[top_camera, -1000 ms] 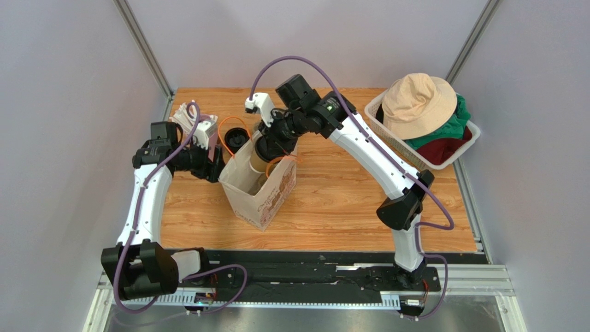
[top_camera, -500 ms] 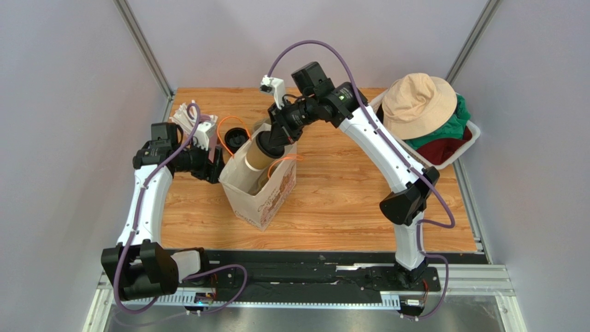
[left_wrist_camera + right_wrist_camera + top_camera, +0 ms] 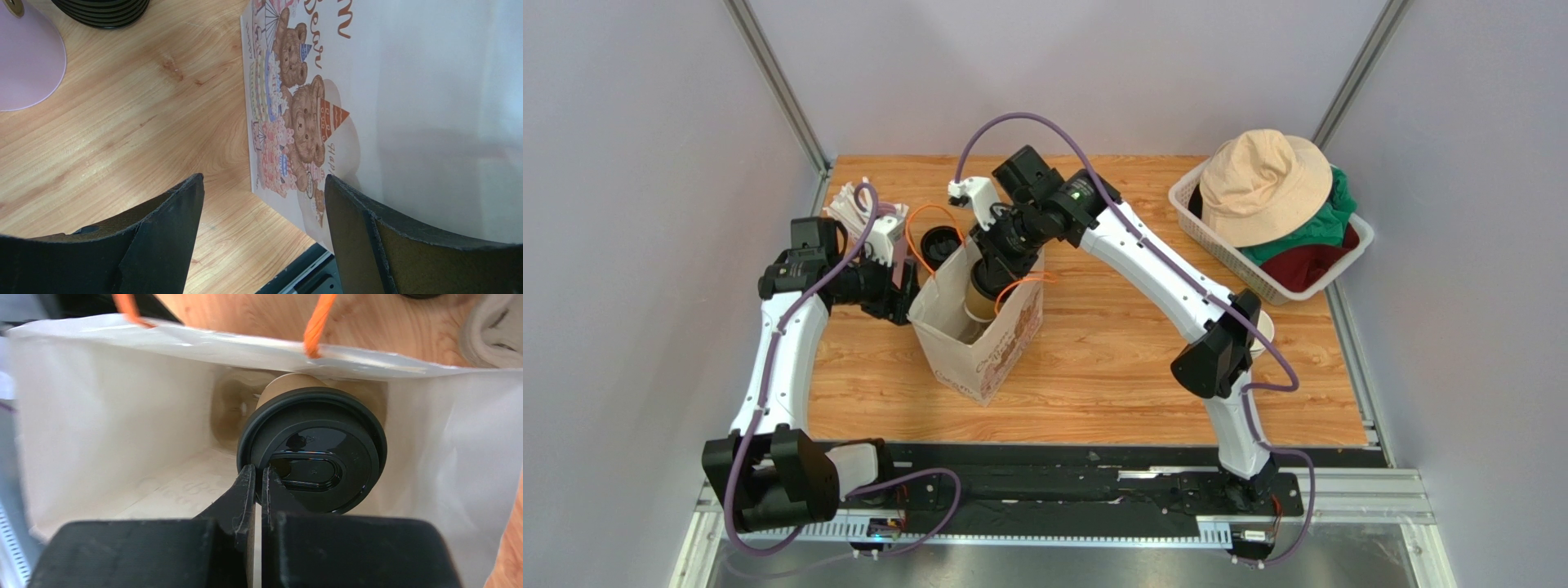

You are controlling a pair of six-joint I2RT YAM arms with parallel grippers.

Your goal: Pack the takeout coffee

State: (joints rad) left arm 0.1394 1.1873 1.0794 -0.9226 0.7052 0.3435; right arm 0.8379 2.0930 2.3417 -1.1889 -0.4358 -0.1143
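The takeout coffee [image 3: 982, 292], a kraft-brown cup with a black lid [image 3: 312, 458], sits tilted inside the open white paper bag [image 3: 987, 353], below its rim. My right gripper [image 3: 995, 251] reaches into the bag mouth. In the right wrist view it [image 3: 259, 471] is shut on the near edge of the lid. The bag's white inside [image 3: 92, 416] surrounds the cup. My left gripper [image 3: 901, 288] is open and empty at the bag's left side. In the left wrist view it [image 3: 261, 184] faces the bag's printed bear wall [image 3: 294, 122], without touching it.
A stack of black lids [image 3: 943, 251] stands behind the bag, also in the left wrist view [image 3: 104, 9]. A white basket [image 3: 1342, 272] with a tan hat [image 3: 1259, 181] and clothes sits at back right. A white object [image 3: 852, 206] lies at back left.
My right gripper lowered the cup deeper into the bag. The left arm has not moved.
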